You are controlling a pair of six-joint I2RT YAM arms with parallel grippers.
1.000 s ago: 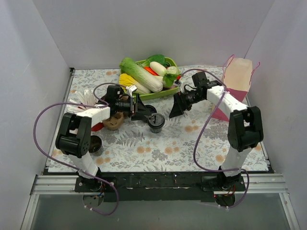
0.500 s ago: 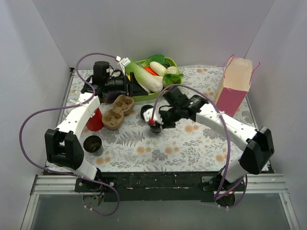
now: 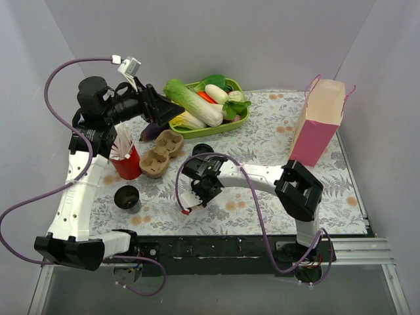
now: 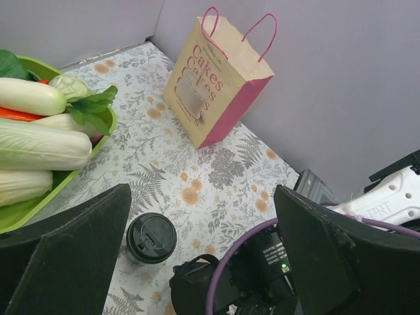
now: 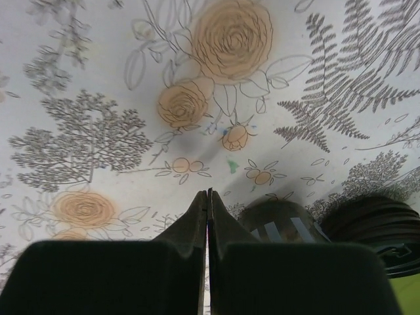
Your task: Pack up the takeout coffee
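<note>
Enclosure, three plain matte walls in pale lilac-grey: back wall across the top of the overhead view, left wall slanting down the upper left, right wall slanting down the upper right. Table covering, centre of frame: white cloth printed with grey ferns and tan-orange flowers, lying flat up to the foot of the walls. Black bar along its near edge, lower centre. Silver metal rail beneath, running across the frame. Dull grey-green strip at the bottom edge. Lighting: even, diffuse, with soft shadows on the cloth.
</note>
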